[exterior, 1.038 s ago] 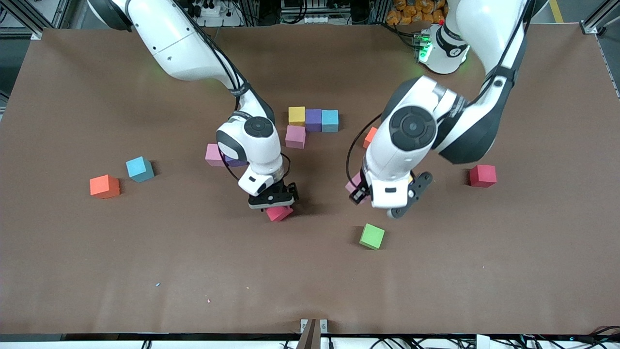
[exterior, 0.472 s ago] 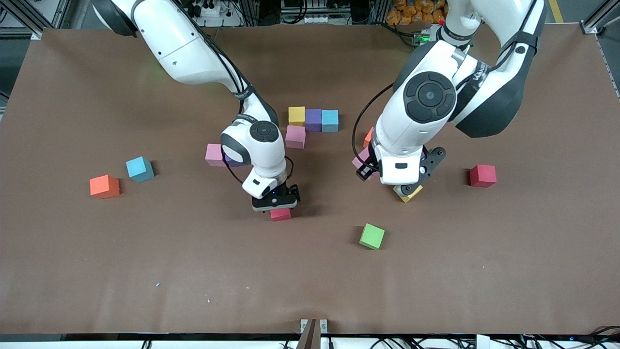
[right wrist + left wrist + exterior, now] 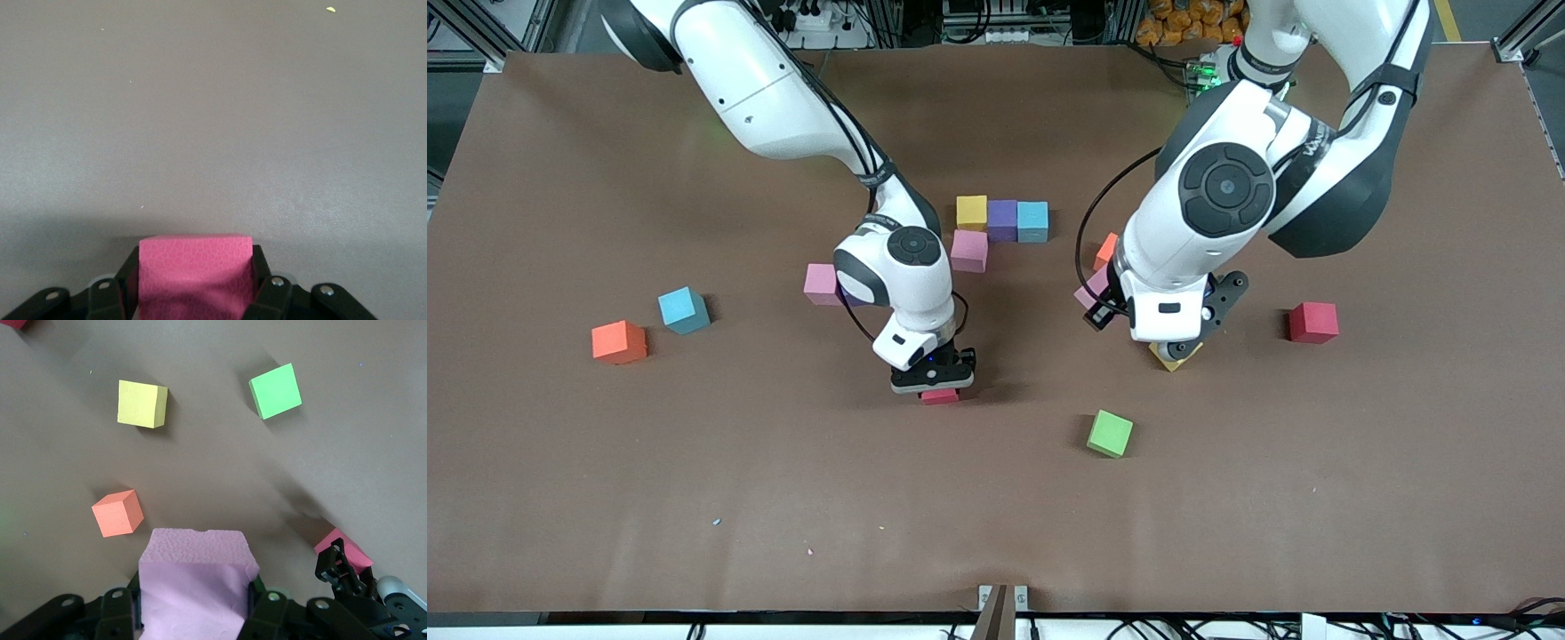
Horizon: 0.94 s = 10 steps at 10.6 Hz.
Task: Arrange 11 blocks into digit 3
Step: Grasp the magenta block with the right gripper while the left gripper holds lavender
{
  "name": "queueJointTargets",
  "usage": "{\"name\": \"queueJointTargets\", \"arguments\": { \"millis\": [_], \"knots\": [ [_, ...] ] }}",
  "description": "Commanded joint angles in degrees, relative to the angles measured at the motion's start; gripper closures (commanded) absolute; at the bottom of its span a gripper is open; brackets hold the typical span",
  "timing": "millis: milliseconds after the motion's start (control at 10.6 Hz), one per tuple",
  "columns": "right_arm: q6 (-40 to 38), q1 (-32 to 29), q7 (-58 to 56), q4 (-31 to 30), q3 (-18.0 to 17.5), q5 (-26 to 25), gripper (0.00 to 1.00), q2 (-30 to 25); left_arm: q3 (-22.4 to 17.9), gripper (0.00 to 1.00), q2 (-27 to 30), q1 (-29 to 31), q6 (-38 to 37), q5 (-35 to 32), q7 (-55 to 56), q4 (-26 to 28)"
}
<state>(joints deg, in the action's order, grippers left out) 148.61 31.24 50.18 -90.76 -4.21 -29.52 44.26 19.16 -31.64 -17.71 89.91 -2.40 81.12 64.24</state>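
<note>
Table (image 3: 605, 498): brown matte sheet with a few pale specks toward 6 o'clock. Metal rails and cables run along its edges.
Clock: read on the front view, from the table's middle.
Left gripper (image 3: 193, 607): clamped on the held pale pink cube (image 3: 193, 577), up in the air over the table at 3 o'clock, just by the loose yellow cube (image 3: 1174, 357).
Right gripper (image 3: 932, 378): low at the table at 7 o'clock, fingers pressed on both sides of the deep pink cube (image 3: 940, 396).
Digit 3 so far: row yellow cube (image 3: 971, 212), purple cube (image 3: 1002, 219) and row blue cube (image 3: 1032, 221) touch in a line at 12 o'clock. The joined pale pink cube (image 3: 969, 250) touches the yellow one at its 6 o'clock.
Loose cubes: stray pale pink cube (image 3: 819, 284) and stray purple cube at 10 o'clock; stray blue cube (image 3: 684, 309) and outer orange cube (image 3: 618, 342) at 9; red cube (image 3: 1313, 322) at 3; green cube (image 3: 1110, 433) at 5.
Count in plain sight: pale pink three, yellow two, blue two, orange two, purple two; deep pink, red and green one each.
Views: the left wrist view shows the inner orange cube (image 3: 117, 512) whole, while the front view shows only its corner by the left arm. The right wrist view shows only its cube and bare sheet.
</note>
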Motion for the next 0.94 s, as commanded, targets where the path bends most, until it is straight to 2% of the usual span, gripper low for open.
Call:
{"name": "queueJointTargets", "arguments": {
  "millis": [0,283,377,661,849],
  "knots": [
    [-0.51,0.22,0.09,1.82,-0.36,-0.45,0.54,1.88,-0.17,1.00,1.50,0.39,-0.53,1.52,-0.87,1.85],
    [-2.87,0.31,0.09,1.55,-1.67,2.08,0.66,1.44,-0.17,1.00,1.32,0.56,-0.70,1.52,-1.40,1.94],
    [-5.84,0.31,0.00,1.81,-2.99,5.75,0.67,1.01,-0.09,1.00,1.49,1.26,-1.92,1.35,-1.49,1.85],
    [-13.48,-0.21,-0.09,1.03,-6.06,7.28,0.68,-2.67,0.00,1.00,1.58,1.09,-2.55,1.43,-0.70,1.94],
    [-16.50,-0.13,0.70,-3.08,-7.74,9.90,0.68,-7.50,0.09,1.00,1.50,1.18,-2.64,1.26,-1.14,1.94]
  ]
}}
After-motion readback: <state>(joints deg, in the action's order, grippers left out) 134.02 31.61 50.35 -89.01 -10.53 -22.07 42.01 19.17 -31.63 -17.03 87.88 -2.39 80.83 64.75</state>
